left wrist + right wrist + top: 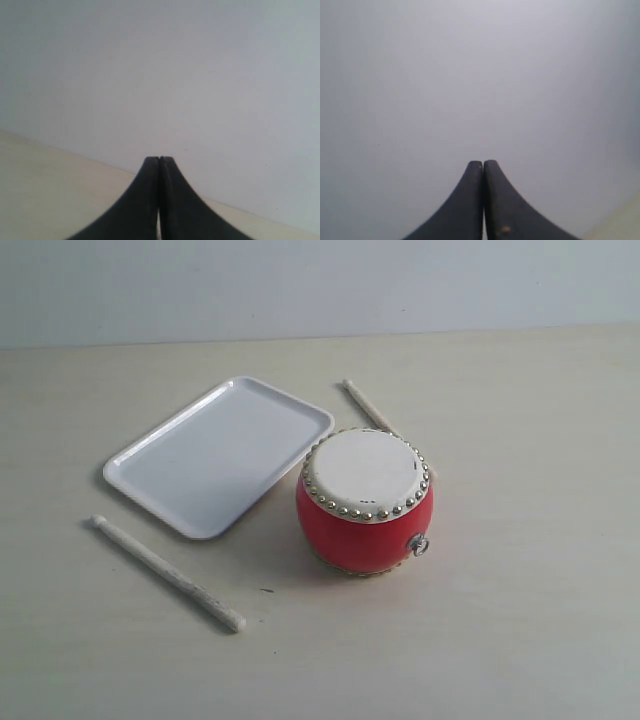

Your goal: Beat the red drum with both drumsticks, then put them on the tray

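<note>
Counter: pale — drum mid, tray at 9
Near stick: 8
Far stick: 12
Left hand: closed, empty
Right hand: closed, empty

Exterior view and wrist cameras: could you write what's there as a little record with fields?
Tray: flat on the table, nothing on it
Red drum: upright, right of the tray
Front drumstick: on the table before the tray, not touching it
Back drumstick: behind the drum, partly hidden by it
Left gripper: shut, holding nothing
Right gripper: shut, holding nothing
</note>
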You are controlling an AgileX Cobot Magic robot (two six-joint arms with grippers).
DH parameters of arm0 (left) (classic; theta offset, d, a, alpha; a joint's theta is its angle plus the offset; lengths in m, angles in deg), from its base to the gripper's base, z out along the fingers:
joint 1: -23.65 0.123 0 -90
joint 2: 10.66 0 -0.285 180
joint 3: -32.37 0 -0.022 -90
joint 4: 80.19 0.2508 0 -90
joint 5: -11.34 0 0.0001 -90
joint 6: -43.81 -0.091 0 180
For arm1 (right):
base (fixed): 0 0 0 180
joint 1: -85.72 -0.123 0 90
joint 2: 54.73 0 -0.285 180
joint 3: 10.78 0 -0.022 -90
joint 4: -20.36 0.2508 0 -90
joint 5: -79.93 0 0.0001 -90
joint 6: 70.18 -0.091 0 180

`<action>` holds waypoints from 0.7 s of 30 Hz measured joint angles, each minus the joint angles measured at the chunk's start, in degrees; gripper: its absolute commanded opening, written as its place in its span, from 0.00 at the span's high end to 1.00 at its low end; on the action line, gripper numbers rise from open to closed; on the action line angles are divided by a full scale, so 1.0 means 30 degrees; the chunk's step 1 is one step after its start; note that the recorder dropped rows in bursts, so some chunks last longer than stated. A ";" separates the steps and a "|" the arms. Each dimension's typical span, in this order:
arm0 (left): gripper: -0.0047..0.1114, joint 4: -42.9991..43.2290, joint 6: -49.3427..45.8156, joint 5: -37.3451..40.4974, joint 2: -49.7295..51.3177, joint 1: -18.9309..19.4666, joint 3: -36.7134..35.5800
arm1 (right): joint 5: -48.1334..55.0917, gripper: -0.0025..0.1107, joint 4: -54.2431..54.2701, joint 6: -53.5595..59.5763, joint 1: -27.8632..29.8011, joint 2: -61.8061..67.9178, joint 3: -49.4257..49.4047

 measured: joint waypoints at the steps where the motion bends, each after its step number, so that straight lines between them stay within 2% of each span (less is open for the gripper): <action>1: 0.96 0.0000 -0.0222 0.0407 0.0837 0.0000 0.0692 | 0.0000 0.98 0.0084 -0.0404 0.0000 0.0000 0.0000; 7: 0.96 0.0000 -0.0585 0.2374 0.6425 0.0000 0.5716 | 0.2061 0.98 0.1124 -0.2451 0.0000 0.0000 0.0000; 10: 0.96 -0.0153 -0.0581 0.4846 0.9473 0.0000 0.7993 | 0.3715 0.98 0.1312 -0.2584 0.0000 0.0000 0.0000; 12: 0.96 -0.0841 -0.1165 0.7449 1.1630 0.0000 0.9436 | 0.4679 0.98 0.1340 -0.2536 0.0000 0.0000 0.0000; 18: 0.96 -0.7351 -0.7190 1.4053 1.7326 0.0000 1.2036 | 0.6257 0.98 0.1340 -0.1218 0.0000 0.0000 0.0000; 21: 0.96 -1.0696 -0.9826 1.6019 1.9317 0.0000 1.2211 | 0.7038 0.98 0.1340 -0.0736 0.0000 0.0000 0.0000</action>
